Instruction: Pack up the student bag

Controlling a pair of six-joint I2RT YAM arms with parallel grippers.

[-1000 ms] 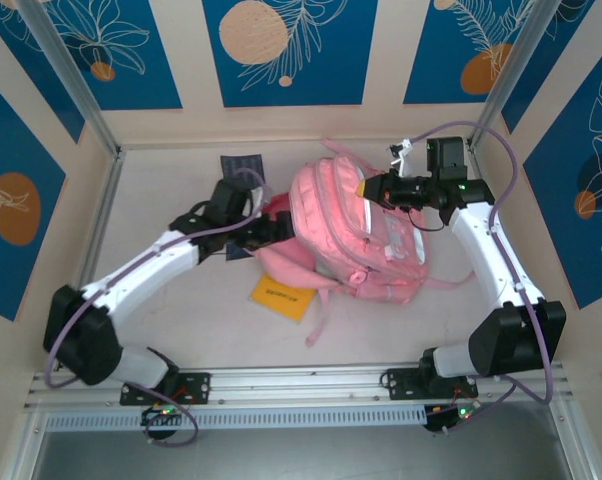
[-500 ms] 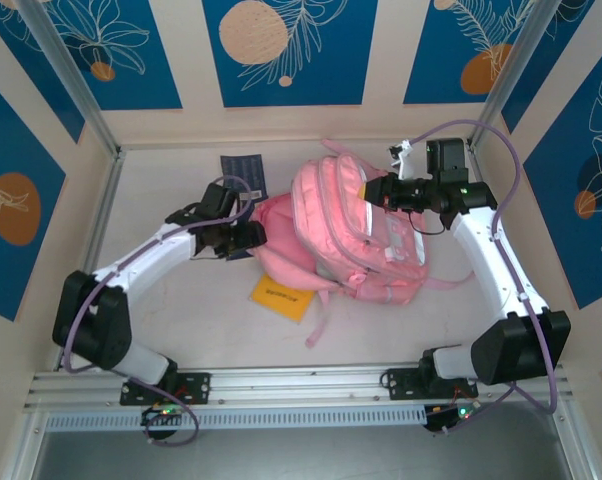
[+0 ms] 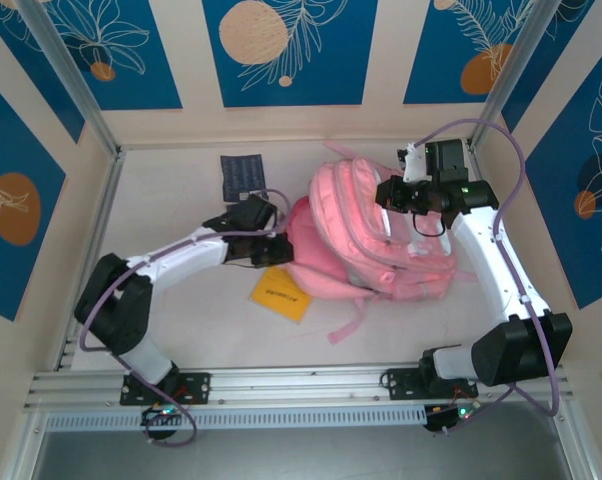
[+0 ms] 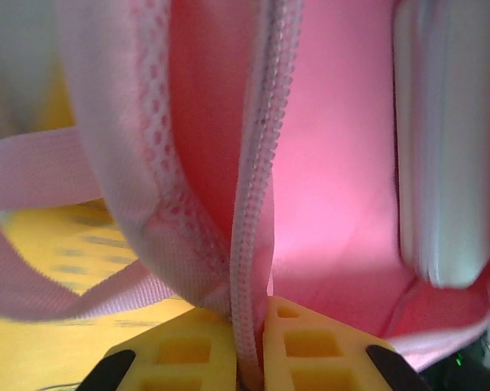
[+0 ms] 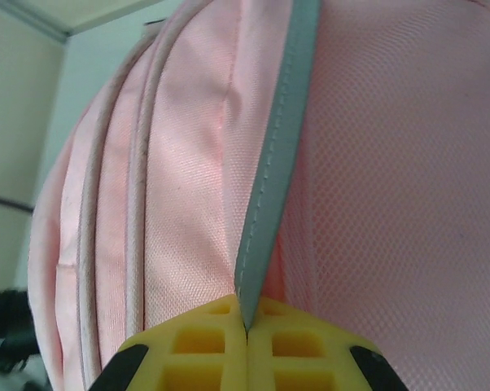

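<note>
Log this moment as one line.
left tool: shut on student bag zipper edge | right tool: shut on its grey strip | yellow card: on table, outside bag

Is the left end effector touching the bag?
Touching. The left wrist view shows the left end effector shut on the bag, with its zipper edge pinched between the fingers.

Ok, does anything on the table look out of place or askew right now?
Yes. The student bag lies slumped on its side, one strap trailing loose toward the near edge. A yellow booklet sits partly under its edge, outside rather than packed.
</note>
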